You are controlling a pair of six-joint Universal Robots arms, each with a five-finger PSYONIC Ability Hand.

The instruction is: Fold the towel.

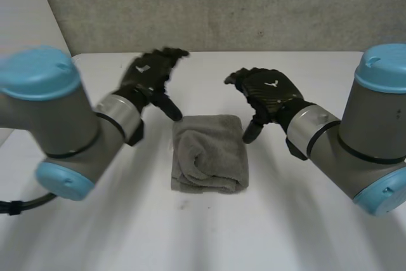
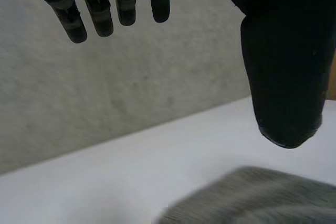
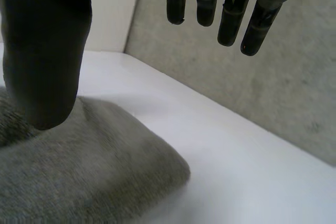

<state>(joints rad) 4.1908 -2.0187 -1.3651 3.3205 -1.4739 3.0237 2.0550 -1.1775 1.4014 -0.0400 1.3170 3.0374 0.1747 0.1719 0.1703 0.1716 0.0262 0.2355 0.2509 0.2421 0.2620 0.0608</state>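
Note:
A grey towel (image 1: 209, 152) lies folded into a small thick rectangle in the middle of the white table (image 1: 209, 233). My left hand (image 1: 151, 75) hovers above the towel's far left corner, open, fingers stretched out and holding nothing. My right hand (image 1: 269, 95) hangs beside the towel's far right corner, open too, its thumb pointing down just clear of the cloth. In the left wrist view the towel (image 2: 262, 198) lies below the left hand's thumb (image 2: 283, 61). Under the right hand's thumb (image 3: 44, 51) in the right wrist view sits a rounded corner of the towel (image 3: 94, 171).
A grey rough wall (image 1: 209, 7) stands along the table's far edge. Both grey arms with light-blue caps (image 1: 38, 71) (image 1: 384, 68) flank the towel at the near left and near right.

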